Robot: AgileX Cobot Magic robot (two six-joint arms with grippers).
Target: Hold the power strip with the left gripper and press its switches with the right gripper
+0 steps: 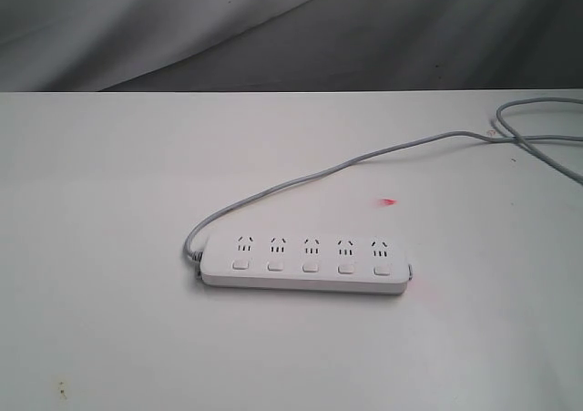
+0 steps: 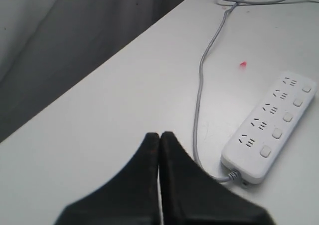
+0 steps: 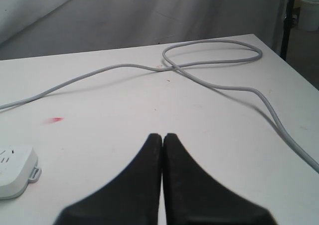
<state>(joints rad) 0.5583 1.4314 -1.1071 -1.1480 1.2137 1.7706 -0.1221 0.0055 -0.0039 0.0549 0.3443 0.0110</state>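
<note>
White plastic five-outlet power strip point(image 1: 303, 263) flat on white bench point(image 1: 109, 338), thin grey cord point(image 1: 364, 155) attached.
Black left pincer point(image 2: 159, 134) and right pincer point(image 3: 163, 134) each pressed together, touching nothing.

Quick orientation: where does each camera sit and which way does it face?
Exterior: off the arms, looking down on the table at the power strip, switches nearest the camera; no arm shows.
Left wrist: on the left arm, looking past the shut left gripper at the strip's cabled end.
Right wrist: on the right arm, past the shut right gripper at the looped cord and the strip's other end.
Shared: all show the red mark.
</note>
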